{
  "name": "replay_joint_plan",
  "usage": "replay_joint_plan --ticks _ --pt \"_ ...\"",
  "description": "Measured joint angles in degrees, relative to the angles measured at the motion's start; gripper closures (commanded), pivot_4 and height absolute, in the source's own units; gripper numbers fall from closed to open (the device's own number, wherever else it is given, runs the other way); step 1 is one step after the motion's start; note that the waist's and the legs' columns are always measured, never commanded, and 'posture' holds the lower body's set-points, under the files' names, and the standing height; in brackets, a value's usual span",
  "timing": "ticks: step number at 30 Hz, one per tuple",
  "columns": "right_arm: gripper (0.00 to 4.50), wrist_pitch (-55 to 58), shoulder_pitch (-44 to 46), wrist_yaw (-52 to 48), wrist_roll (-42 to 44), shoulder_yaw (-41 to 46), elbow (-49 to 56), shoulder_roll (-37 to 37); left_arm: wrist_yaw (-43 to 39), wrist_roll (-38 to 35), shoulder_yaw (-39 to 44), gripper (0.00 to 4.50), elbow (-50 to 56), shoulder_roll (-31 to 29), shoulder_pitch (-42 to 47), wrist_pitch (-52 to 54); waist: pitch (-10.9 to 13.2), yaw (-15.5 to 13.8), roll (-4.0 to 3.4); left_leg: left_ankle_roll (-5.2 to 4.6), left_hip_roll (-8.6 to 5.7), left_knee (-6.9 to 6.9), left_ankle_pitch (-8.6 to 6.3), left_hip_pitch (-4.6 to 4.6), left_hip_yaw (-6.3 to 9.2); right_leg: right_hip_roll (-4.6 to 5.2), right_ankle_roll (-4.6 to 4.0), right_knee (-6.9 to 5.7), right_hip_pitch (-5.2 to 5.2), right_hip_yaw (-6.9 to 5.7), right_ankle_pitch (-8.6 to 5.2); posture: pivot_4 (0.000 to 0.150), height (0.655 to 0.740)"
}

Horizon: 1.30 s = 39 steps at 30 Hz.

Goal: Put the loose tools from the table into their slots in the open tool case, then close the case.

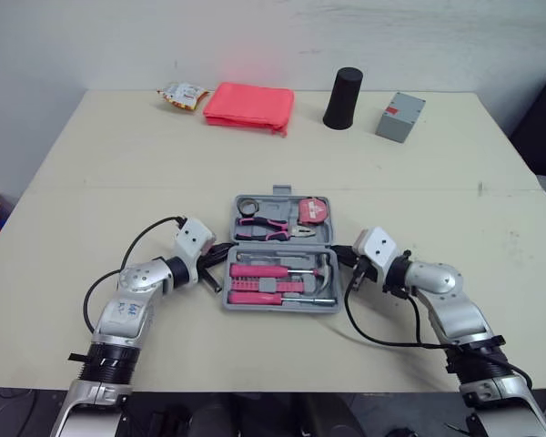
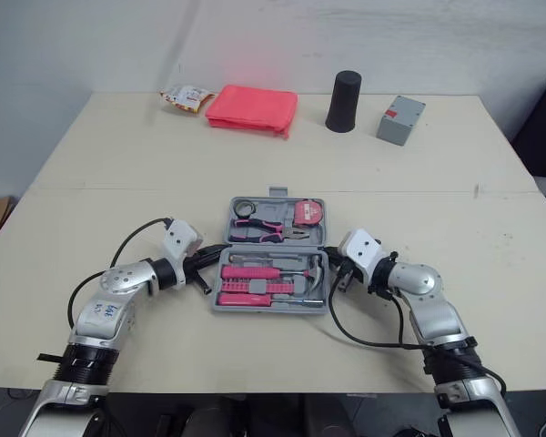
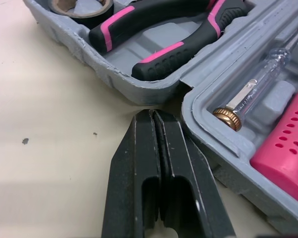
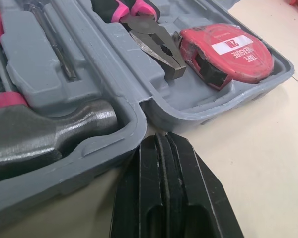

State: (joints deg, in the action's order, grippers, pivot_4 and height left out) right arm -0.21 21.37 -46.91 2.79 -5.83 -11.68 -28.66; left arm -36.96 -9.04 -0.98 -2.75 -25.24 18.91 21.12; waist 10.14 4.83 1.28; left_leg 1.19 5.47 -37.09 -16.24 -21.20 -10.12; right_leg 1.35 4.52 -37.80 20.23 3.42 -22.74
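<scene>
Closing tool case (image 1: 282, 307), tools look slotted; left gripper (image 3: 152, 116) and right gripper (image 4: 161, 141) both pinched together at hinge ends (nothing held), so you lift far half (image 1: 282, 202) evenly, no twisting

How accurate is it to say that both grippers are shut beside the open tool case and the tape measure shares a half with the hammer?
Not quite: the right wrist view shows the tape measure sharing a half with the pliers, not the hammer. The left gripper and right gripper are shut beside the open tool case.
</scene>
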Motion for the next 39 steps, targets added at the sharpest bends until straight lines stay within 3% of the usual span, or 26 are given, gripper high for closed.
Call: replay_joint_plan --ticks 10,13,17,20,24,28,34,39 --pt "4.43 1.3 -0.6 -1.1 1.8 0.8 0.5 -1.4 1.1 0.4 0.2 4.5 0.9 -0.7 -1.4 -1.3 0.0 -0.1 0.0 0.0 0.0 0.04 0.0 -0.01 0.01 0.01 0.0 0.02 0.0 0.0 0.0 0.15 0.74" --pt "3.45 6.8 -2.8 0.1 6.1 6.5 2.1 -2.7 0.6 -0.6 3.2 3.61 0.2 -4.0 -2.3 -1.2 0.0 -0.1 0.0 0.0 0.01 0.06 0.0 -0.07 0.01 0.02 0.0 0.01 0.07 0.01 0.0 0.15 0.74" --pt "1.47 17.7 -3.8 1.0 13.1 13.6 6.6 -4.9 -1.1 -2.3 7.3 1.74 -0.7 -7.2 -2.4 -1.2 0.2 -0.1 -0.02 0.0 0.01 0.1 0.0 -0.19 0.02 0.03 -0.01 0.01 0.18 0.0 0.0 0.15 0.74" --pt "0.01 35.3 -1.4 3.7 20.2 15.7 13.4 -6.5 -1.2 -4.5 8.3 0.25 -0.2 -7.7 0.4 3.8 0.3 -0.2 0.02 -0.02 -0.01 0.07 0.01 -0.33 0.04 0.07 -0.01 -0.04 0.33 0.01 0.0 0.15 0.74" --pt "0.0 65.2 11.8 10.1 26.8 16.9 16.5 -8.7 1.5 -8.5 9.2 0.07 1.6 -8.4 9.4 22.1 0.4 0.0 0.11 -0.03 -0.03 0.06 0.06 -0.48 0.05 0.08 -0.01 -0.15 0.53 -0.01 0.01 0.15 0.74" --pt "0.0 82.0 23.9 16.5 27.7 15.7 15.3 -5.0 6.3 -10.7 7.9 0.07 4.2 -6.5 17.0 37.1 0.4 0.0 0.1 0.07 -0.01 0.08 0.12 -1.06 0.03 0.04 -0.03 -0.21 1.21 0.0 -0.01 0.15 0.74" --pt "0.0 86.8 28.1 23.9 23.8 12.4 8.5 1.6 13.7 -8.6 4.9 0.07 4.2 -2.0 19.3 43.1 0.4 -0.1 0.1 0.07 -0.04 -0.15 0.2 -2.21 -0.04 0.06 -0.04 -0.88 2.51 0.0 -0.04 0.15 0.74" --pt "0.0 86.3 30.1 26.7 21.2 11.7 5.4 3.4 17.3 -8.4 5.1 0.07 4.2 0.0 20.4 46.5 0.4 0.0 0.11 0.07 -0.05 -0.15 0.32 -2.19 -0.07 0.08 -0.05 -0.87 2.55 0.01 -0.05 0.15 0.74"
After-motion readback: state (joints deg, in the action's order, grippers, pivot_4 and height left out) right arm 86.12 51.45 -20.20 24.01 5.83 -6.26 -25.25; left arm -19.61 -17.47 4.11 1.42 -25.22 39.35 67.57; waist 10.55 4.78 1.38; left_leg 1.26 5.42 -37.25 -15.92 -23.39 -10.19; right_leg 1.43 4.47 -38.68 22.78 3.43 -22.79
